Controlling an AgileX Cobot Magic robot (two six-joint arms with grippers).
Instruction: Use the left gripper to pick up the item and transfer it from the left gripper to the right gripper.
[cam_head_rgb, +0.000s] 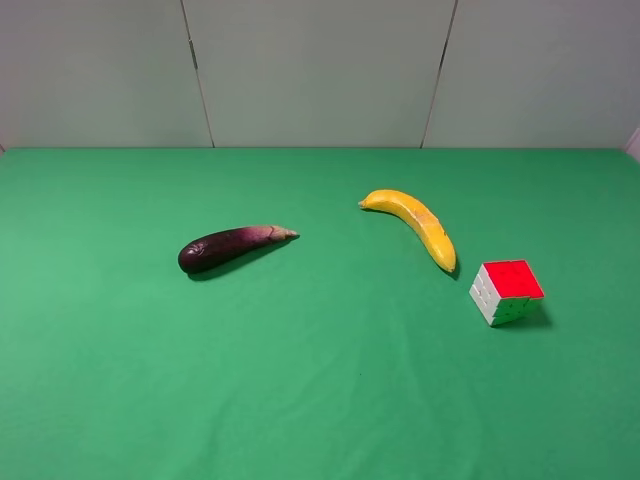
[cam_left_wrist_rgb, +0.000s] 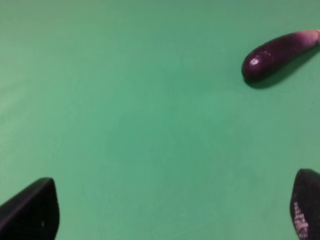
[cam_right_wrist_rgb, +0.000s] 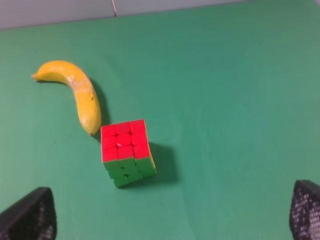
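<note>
Green cloth (cam_head_rgb: 320, 400) covers the whole table, running back to pale grey wall panels (cam_head_rgb: 320, 70) along the top of the frame.

Nearest the front in the high view, at the lower right, sits the puzzle cube (cam_head_rgb: 507, 291). It rests flat on the cloth, turned so one corner faces forward, with a red face on top, a white face toward the left and a green face toward the front. Neither arm shows in this view, and nothing touches the cube.

From the right wrist, the right gripper (cam_right_wrist_rgb: 172, 212) has its jaws spread wide, only the two dark textured fingertips (cam_right_wrist_rgb: 30, 215) peeking in at the lower corners, with nothing between them. The cube (cam_right_wrist_rgb: 126, 151) lies out ahead of it, red on top and green on the sides it shows, and the banana (cam_right_wrist_rgb: 75, 90) ends just beside the cube's far corner, apart from it.

The left gripper (cam_left_wrist_rgb: 170, 212) is likewise released and empty, its fingertips (cam_left_wrist_rgb: 32, 210) at the lower corners over bare cloth.

Further back, the banana (cam_head_rgb: 415, 225) curves toward the centre, and the dark purple eggplant (cam_head_rgb: 232, 246) lies left of centre, well apart from it; the left wrist catches the eggplant (cam_left_wrist_rgb: 277, 54) at its upper right.
</note>
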